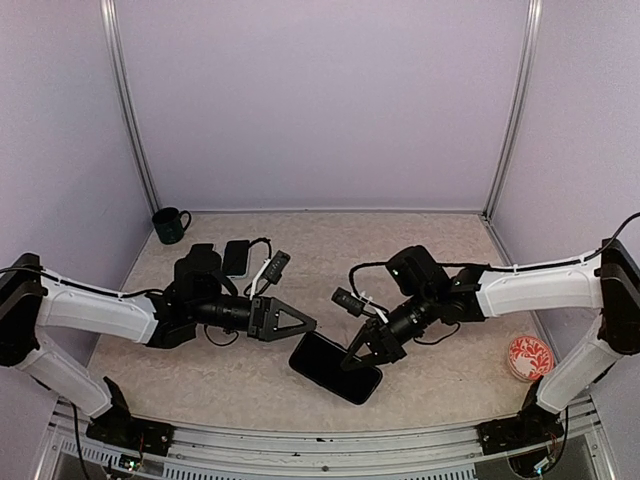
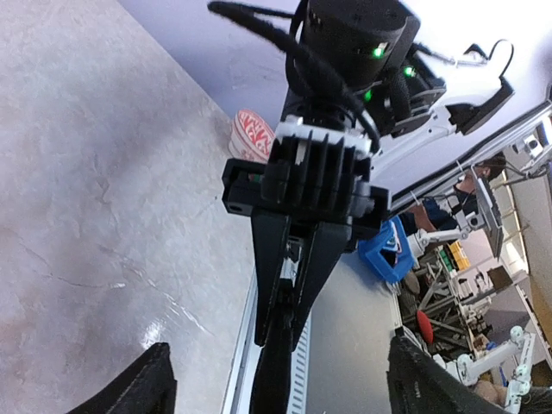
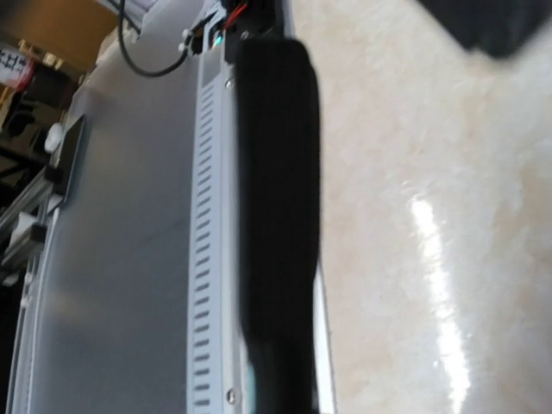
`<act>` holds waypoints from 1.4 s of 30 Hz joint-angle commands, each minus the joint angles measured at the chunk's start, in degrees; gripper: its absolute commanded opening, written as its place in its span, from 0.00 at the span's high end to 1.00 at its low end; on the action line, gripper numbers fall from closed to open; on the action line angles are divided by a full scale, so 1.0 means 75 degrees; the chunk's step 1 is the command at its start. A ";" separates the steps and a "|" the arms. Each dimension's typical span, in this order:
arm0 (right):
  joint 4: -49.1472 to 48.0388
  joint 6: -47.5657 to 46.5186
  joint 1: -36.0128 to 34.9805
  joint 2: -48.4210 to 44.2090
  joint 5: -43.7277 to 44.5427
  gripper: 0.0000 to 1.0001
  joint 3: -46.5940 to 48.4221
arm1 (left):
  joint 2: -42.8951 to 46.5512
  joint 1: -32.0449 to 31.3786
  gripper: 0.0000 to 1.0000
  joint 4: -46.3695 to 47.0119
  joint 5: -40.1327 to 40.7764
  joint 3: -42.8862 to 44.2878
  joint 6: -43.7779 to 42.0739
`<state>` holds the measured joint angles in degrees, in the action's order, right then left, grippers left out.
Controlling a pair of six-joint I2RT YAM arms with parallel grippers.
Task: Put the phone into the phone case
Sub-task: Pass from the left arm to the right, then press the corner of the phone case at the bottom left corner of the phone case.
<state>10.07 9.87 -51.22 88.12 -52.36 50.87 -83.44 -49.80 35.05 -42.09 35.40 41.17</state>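
Observation:
The phone is a glossy black slab held off the table near its front edge, tilted. My right gripper is shut on its right end. Seen from the right wrist, the phone shows only a thick rounded black edge. My left gripper stands open at the phone's left end. From the left wrist, that edge runs between the spread fingers without touching them. A smaller black flat rectangle, possibly the phone case, lies at the back beside the left arm; I cannot tell for sure.
A dark green mug stands in the back left corner. A white dish with a red pattern sits at the right, under the right arm. A metal rail runs along the table's front edge.

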 commanded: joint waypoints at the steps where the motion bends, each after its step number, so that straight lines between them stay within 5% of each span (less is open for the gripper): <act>1: -0.1286 0.0637 0.0277 -0.0595 0.0076 1.00 -0.0316 | 0.0535 0.0191 0.13 0.0577 0.0440 -0.0361 0.0227; 19: -0.5553 0.3583 0.0931 -0.2281 0.2029 1.00 -0.1782 | 0.0455 -0.0010 0.05 0.1404 0.0751 -0.0580 0.0695; 28: -0.7524 0.4809 0.0873 -0.1922 0.2453 1.00 -0.2200 | -0.0242 -0.0332 0.09 0.1985 0.0587 -0.0094 0.0938; 42: -0.7644 0.4471 0.0316 -0.1642 0.3470 1.00 -0.2154 | -0.0896 -0.0376 0.25 0.2630 0.0468 0.0202 0.1433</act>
<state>-41.91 44.31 -48.07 76.27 -29.23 34.22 -88.75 -52.18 50.43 -37.28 35.97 50.37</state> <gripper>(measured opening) 0.075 0.759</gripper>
